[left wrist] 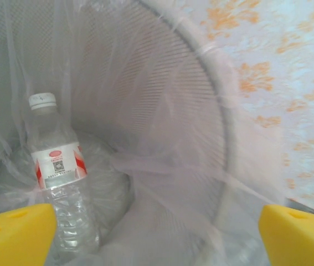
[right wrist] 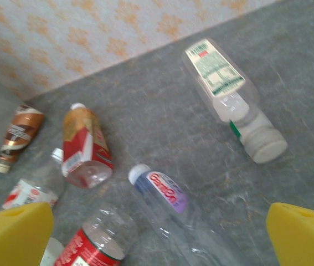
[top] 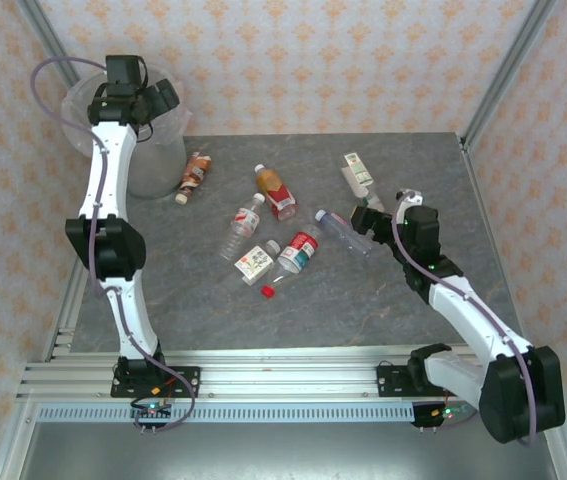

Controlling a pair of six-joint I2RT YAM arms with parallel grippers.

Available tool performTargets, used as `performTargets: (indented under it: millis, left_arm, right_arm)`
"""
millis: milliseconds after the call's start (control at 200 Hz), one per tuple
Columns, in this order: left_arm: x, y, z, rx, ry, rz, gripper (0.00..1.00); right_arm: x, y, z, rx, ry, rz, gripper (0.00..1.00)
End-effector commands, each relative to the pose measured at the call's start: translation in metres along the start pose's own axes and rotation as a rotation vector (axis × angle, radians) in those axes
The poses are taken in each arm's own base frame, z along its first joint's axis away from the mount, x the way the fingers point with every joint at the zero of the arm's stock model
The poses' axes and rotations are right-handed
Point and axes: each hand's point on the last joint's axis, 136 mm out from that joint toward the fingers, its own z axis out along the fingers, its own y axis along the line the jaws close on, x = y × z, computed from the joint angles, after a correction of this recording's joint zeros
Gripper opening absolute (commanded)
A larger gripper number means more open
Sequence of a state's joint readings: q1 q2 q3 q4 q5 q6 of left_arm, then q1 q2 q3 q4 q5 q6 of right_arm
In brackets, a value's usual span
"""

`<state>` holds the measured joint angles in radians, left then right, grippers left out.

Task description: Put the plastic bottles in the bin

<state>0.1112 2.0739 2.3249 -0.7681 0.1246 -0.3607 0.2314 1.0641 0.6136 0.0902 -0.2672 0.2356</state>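
One clear bottle with a red-and-white label (left wrist: 57, 172) is seen inside the bin (left wrist: 201, 83), leaning against the bag liner. The other bottles lie scattered on the grey table (top: 413, 300). The left gripper (left wrist: 157, 235) is held spread wide and empty above the bin. The right gripper (right wrist: 157, 238) is likewise spread, with nothing between its fingers, over the blue-labelled bottle (right wrist: 165, 191).

That bottle is round and lies on its side, so it could be rolled away by an off-centre closure. The red-labelled bottle (right wrist: 96, 244) lies just beside it and might be nudged or pinched along. The green-labelled bottle (right wrist: 228, 94), the amber bottle (right wrist: 85, 147) and the brown bottle (right wrist: 18, 136) lie farther off.
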Motion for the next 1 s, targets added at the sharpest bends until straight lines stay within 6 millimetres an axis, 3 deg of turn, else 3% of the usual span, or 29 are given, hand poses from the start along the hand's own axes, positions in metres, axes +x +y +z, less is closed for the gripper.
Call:
performTargets:
  millis: [0, 30, 50, 210, 300, 365, 455, 646, 796, 991]
  left_arm:
    - [-0.027, -0.023, -0.049, 0.113, -0.111, -0.031, 0.97]
    - [-0.025, -0.022, -0.048, 0.114, -0.113, -0.037, 1.0]
    - [-0.031, -0.024, -0.063, 0.129, -0.141, -0.042, 1.0]
    - [-0.031, -0.035, -0.094, 0.23, -0.196, -0.042, 1.0]
    - [-0.03, -0.039, -0.113, 0.276, -0.217, -0.049, 1.0]
    - [-0.025, -0.041, -0.122, 0.314, -0.211, -0.078, 1.0]
    - [-0.007, -0.049, -0.129, 0.404, -0.177, -0.131, 1.0]
    - [0.041, -0.057, -0.139, 0.558, -0.064, -0.241, 1.0]
    - [0.064, -0.054, -0.157, 0.576, -0.049, -0.225, 1.0]
    - [0.09, -0.04, -0.173, 0.53, -0.03, -0.159, 1.0]
  right_arm:
    - [0.003, -0.023, 0.001, 0.161, 0.061, -0.007, 0.99]
    - [0.007, -0.03, 0.001, 0.2, 0.089, -0.022, 0.99]
    - [0.01, -0.035, 0.002, 0.228, 0.11, -0.034, 0.99]
    - [0.028, -0.062, 0.006, 0.356, 0.265, -0.082, 0.99]
    - [0.041, -0.059, 0.011, 0.311, 0.36, -0.121, 0.99]
    - [0.054, -0.046, 0.015, 0.218, 0.432, -0.146, 1.0]
    - [0.064, -0.03, 0.021, 0.11, 0.486, -0.162, 1.0]
    - [0.083, -0.025, 0.03, 0.032, 0.55, -0.221, 0.98]
    - [0.102, -0.015, 0.037, -0.03, 0.63, -0.28, 0.99]
    - [0.111, -0.026, 0.047, 0.026, 0.703, -0.348, 0.99]
